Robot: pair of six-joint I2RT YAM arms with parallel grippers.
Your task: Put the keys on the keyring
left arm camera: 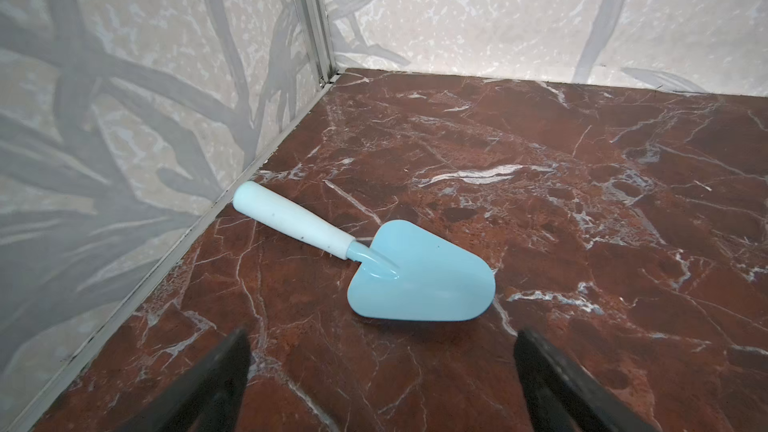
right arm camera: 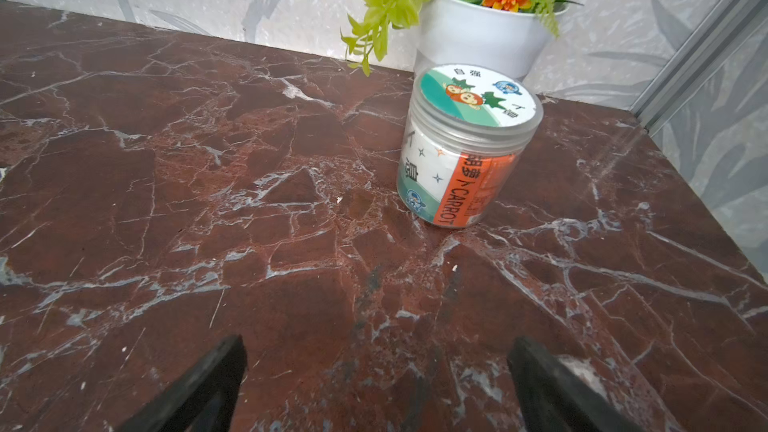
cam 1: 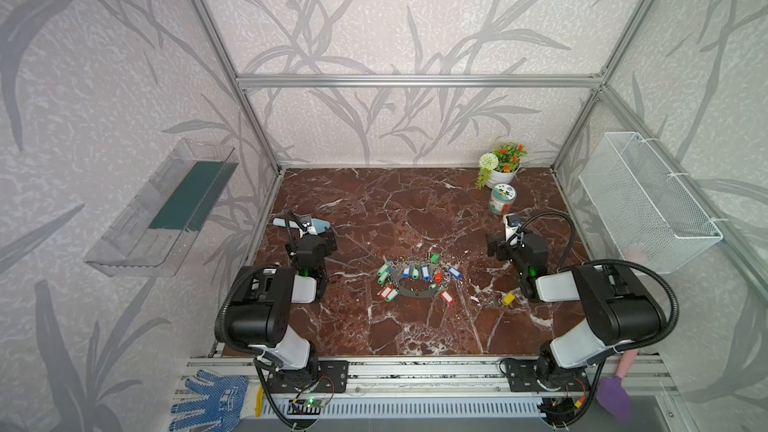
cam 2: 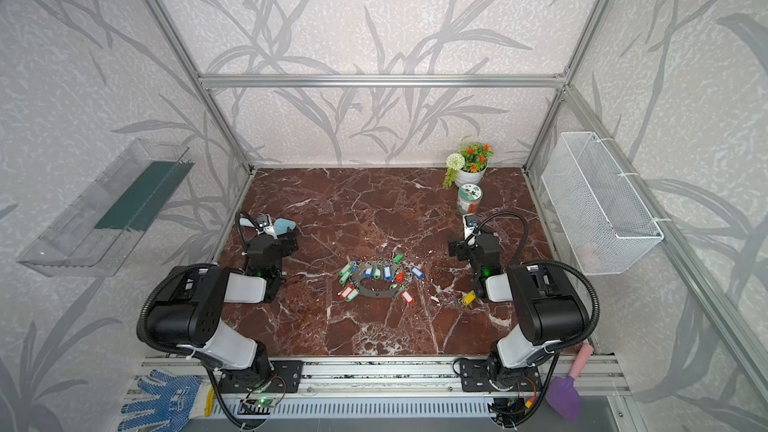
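Note:
The keys, small metal ones on a short chain with a yellow tag, lie on the marble top just left of my right arm. In both top views the keyring, a grey hoop strung with several coloured-tag keys, rests at mid-table. My left gripper stands open over bare marble near the left wall. Well right of the hoop, my right gripper is also open, beyond the keys, with nothing between its fingers. Neither wrist view shows the keys or the keyring.
A light blue trowel lies just ahead of the left gripper. A labelled jar and a white flower pot stand ahead of the right gripper. A wire basket hangs on the right wall, a clear tray on the left.

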